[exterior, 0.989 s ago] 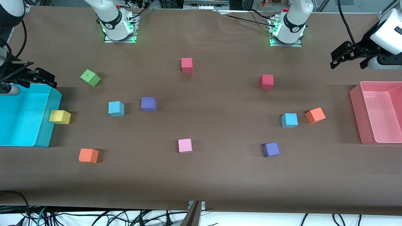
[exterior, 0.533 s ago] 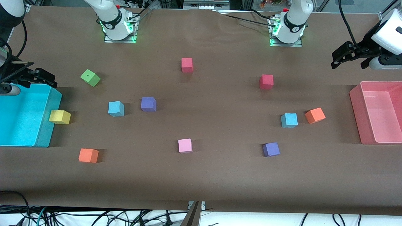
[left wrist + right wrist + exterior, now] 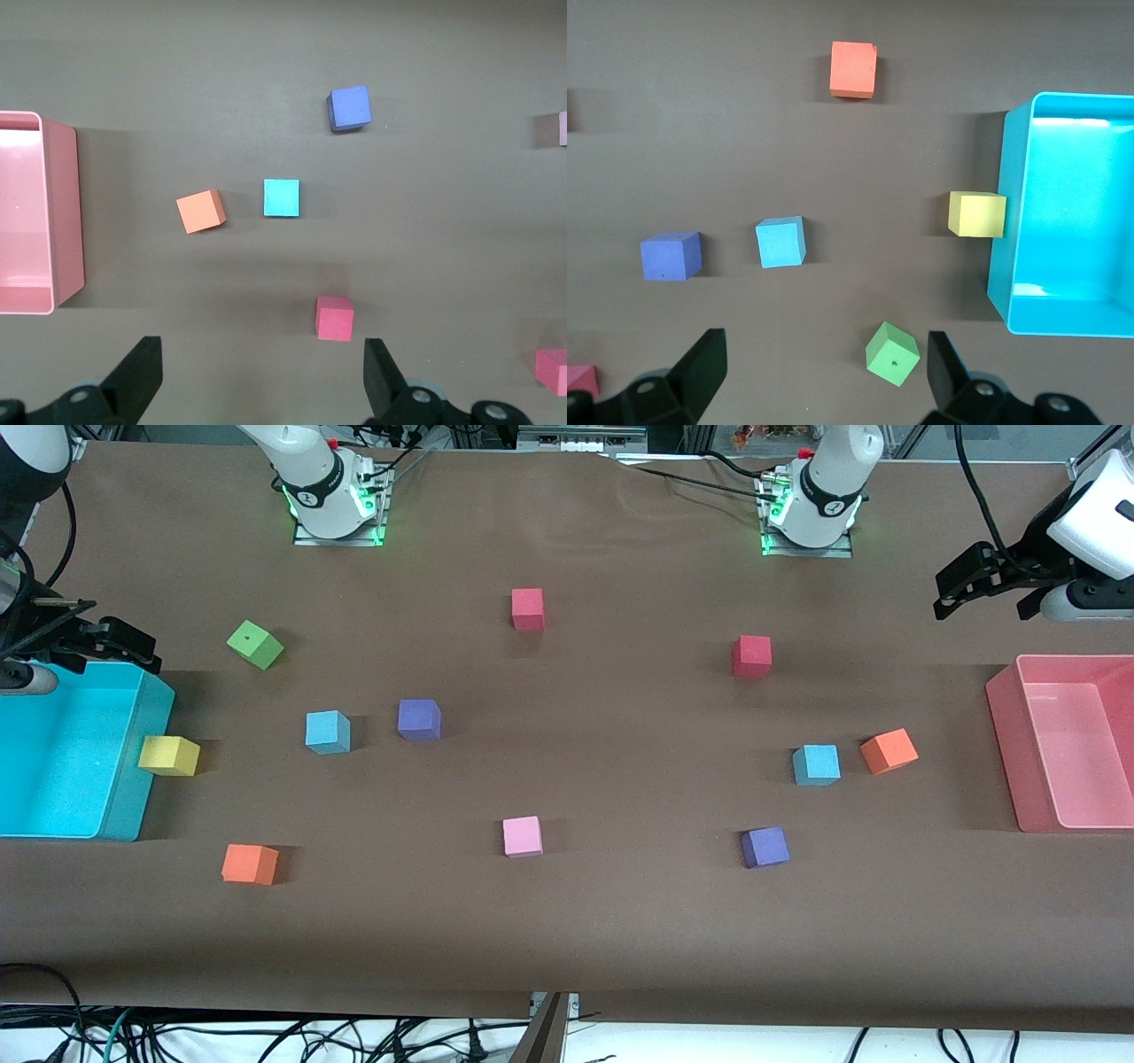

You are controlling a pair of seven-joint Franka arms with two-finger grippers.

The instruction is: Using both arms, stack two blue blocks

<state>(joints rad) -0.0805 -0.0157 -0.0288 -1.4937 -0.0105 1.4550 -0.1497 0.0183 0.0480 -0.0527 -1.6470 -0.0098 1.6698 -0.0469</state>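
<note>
One sky-blue block (image 3: 328, 732) lies toward the right arm's end of the table, beside a purple cube (image 3: 419, 719); it shows in the right wrist view (image 3: 780, 241). The other sky-blue block (image 3: 816, 764) lies toward the left arm's end, beside an orange cube (image 3: 889, 750); it shows in the left wrist view (image 3: 282, 197). My left gripper (image 3: 979, 605) hangs open and empty, high over the table by the pink bin (image 3: 1001, 726); its view shows the jaws (image 3: 261, 363) wide apart. My right gripper (image 3: 102, 657) hangs open and empty over the cyan bin's rim (image 3: 146, 779); its view shows the same (image 3: 824, 354).
Other cubes lie scattered: green (image 3: 255, 644), yellow (image 3: 168, 755) against the cyan bin, orange (image 3: 249, 864), pink (image 3: 522, 836), purple (image 3: 765, 847), and two red (image 3: 527, 608) (image 3: 751, 655).
My left gripper has not moved. No block has moved, and my right arm is still.
</note>
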